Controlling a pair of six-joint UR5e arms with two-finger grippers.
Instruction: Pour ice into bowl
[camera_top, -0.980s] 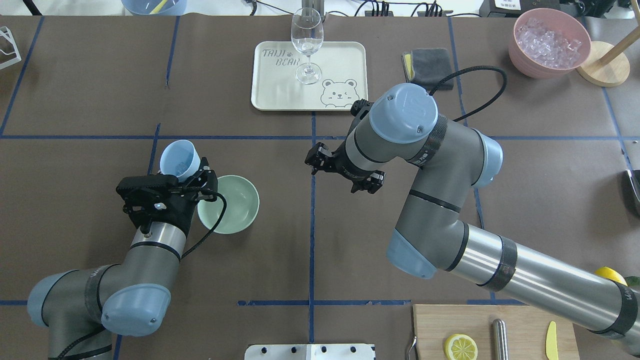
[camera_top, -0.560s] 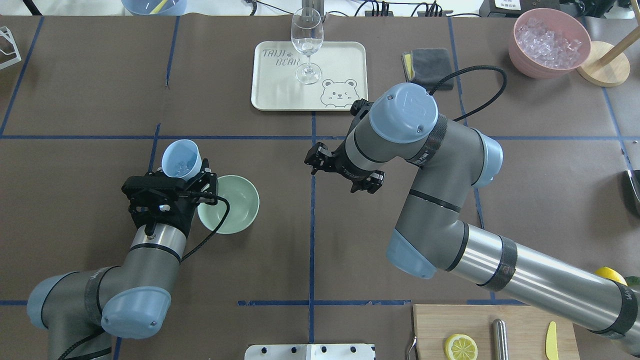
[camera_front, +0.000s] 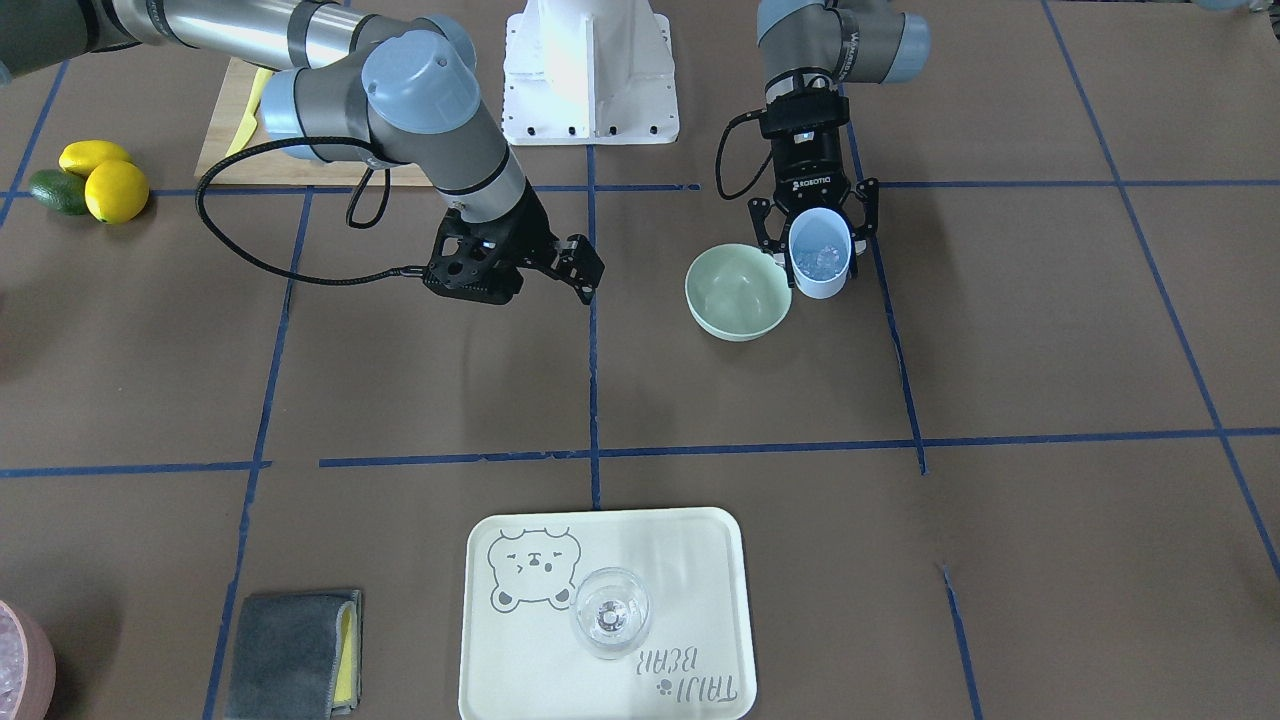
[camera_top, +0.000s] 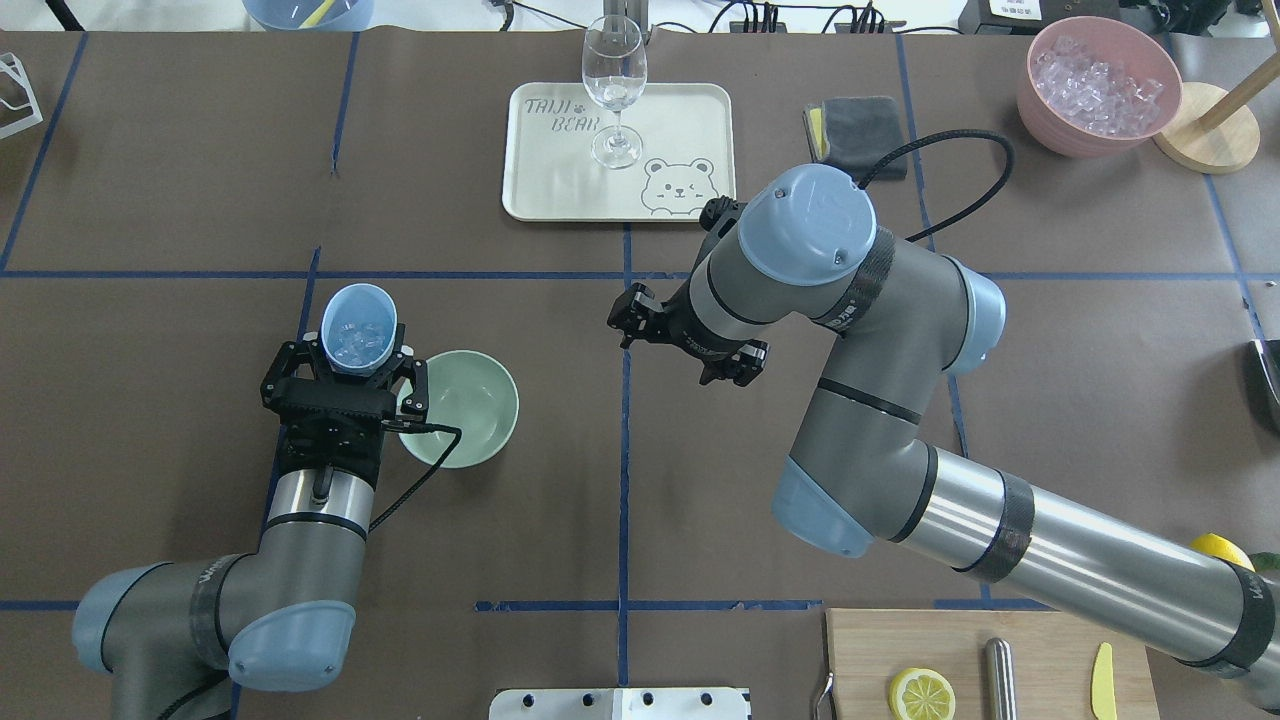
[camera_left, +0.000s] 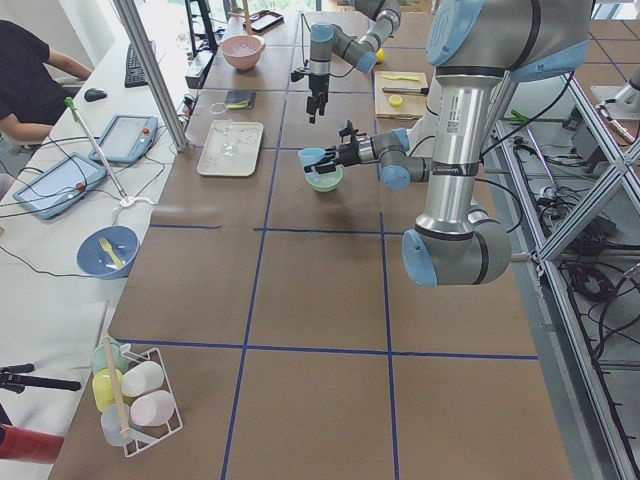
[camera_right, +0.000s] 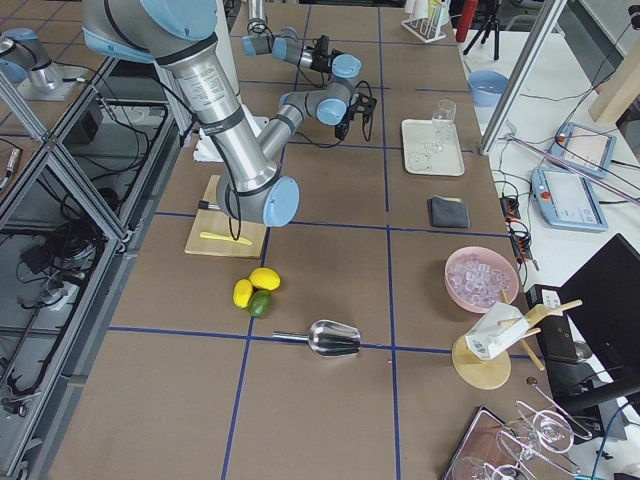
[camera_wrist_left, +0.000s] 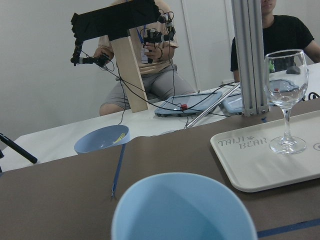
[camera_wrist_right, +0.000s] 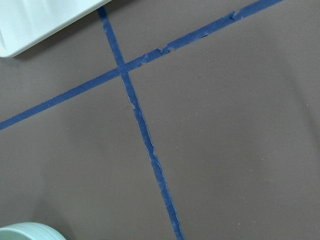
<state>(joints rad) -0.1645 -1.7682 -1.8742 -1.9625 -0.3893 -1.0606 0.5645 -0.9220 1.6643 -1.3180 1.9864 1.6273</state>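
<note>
A light blue cup (camera_top: 358, 322) holds the ice (camera_top: 350, 342), several small clear cubes, also visible from the front as ice (camera_front: 820, 258). My left gripper (camera_top: 352, 352) is shut on the cup (camera_front: 822, 264) and holds it about upright above the table. The cup hangs just beside the left rim of the mint-green bowl (camera_top: 468, 408). The bowl (camera_front: 738, 290) looks empty. The cup's rim (camera_wrist_left: 185, 207) fills the bottom of the left wrist view. My right gripper (camera_top: 680, 343) hovers open near the table's middle with nothing between its fingers.
A wine glass (camera_top: 614, 90) stands on the cream tray (camera_top: 560, 185) at the far middle. A pink container (camera_top: 1098, 85) of ice and a grey cloth (camera_top: 855, 135) sit far right. A cutting board (camera_top: 990, 660) with a lemon slice lies near right.
The left wrist has rotated so the gripper now sits square behind the cup. The cup has swung level, showing more of the ice. The right arm has not moved.
</note>
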